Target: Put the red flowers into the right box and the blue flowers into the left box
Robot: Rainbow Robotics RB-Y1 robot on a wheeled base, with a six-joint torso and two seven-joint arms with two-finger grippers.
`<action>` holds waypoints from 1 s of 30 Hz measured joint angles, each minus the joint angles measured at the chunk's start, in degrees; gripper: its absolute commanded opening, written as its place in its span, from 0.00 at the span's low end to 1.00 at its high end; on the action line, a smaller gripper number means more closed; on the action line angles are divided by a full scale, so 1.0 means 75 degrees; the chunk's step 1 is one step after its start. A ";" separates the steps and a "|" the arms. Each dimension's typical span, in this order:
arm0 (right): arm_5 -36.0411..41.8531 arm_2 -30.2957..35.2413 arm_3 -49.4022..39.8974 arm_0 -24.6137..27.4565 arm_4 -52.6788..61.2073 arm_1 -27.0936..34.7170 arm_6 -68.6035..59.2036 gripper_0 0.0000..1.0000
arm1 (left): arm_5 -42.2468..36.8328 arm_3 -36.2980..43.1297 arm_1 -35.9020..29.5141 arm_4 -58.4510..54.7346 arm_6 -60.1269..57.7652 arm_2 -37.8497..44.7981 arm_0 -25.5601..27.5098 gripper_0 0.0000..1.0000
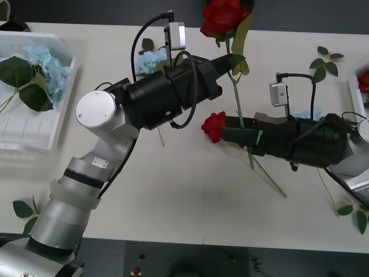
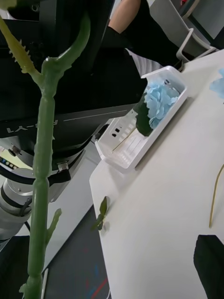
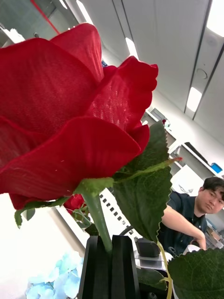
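Two arms are seen at work over the white table (image 1: 190,202), each with a red rose in reach. The left tool (image 1: 226,62), raised near the table's far edge, is clamped on the stem of one red rose (image 1: 222,16); in the left wrist view its black fingers (image 3: 122,266) are pressed together around the green stem just below the large bloom (image 3: 65,117) and a broad leaf. The right tool (image 1: 233,133), pointed toward the table's middle, is held beside a second red rose (image 1: 214,126), whose bloom lies just off its tip; its fingers are open, not closed on that stem, though a thick green stem (image 2: 42,154) is shown close against the camera in the right wrist view. A third patch of red bloom (image 1: 364,81) is visible in the right box (image 1: 353,95), at the table's right edge. Three red blooms are thus counted in the front view. In the left box (image 1: 55,124), at the table's left edge, one blue flower cluster (image 1: 43,63) is laid with two broad dark leaves; the same tray (image 2: 140,149) and its blue cluster (image 2: 158,103) are seen in the right wrist view. A second blue flower (image 1: 151,59) lies on the table, partly hidden behind the left arm, and a small patch of blue (image 1: 304,114) is glimpsed behind the right arm. Bloomless leaf sprigs are scattered near the far right (image 1: 324,62), near left (image 1: 24,209) and near right (image 1: 354,214) of the table.
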State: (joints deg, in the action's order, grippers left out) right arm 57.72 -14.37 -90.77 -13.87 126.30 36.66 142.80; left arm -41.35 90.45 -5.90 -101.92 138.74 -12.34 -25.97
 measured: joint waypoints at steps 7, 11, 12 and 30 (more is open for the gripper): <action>0.0004 0.0003 0.0000 0.0000 0.0004 0.0000 0.0000 0.00 | 0.0028 0.0000 0.0000 0.0000 0.0000 0.0000 0.0000 0.00; 0.0004 0.0003 0.0000 0.0000 0.0070 0.0000 -0.0001 0.00 | 0.0096 0.0000 0.0000 0.0000 0.0000 0.0000 0.0000 0.00; 0.0004 0.0003 0.0000 0.0000 0.0111 0.0000 -0.0001 0.00 | 0.0123 0.0000 0.0000 0.0000 0.0000 0.0000 0.0000 0.00; 0.0142 0.0003 0.0000 0.0000 0.0291 0.0000 -0.0002 0.00 | 0.0153 0.0000 -0.0001 0.0000 0.0000 0.0000 0.0000 0.43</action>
State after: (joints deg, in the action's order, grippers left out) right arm 58.78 -14.35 -90.77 -13.87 128.48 36.66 142.79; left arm -40.20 90.45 -5.91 -101.92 138.75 -12.34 -25.97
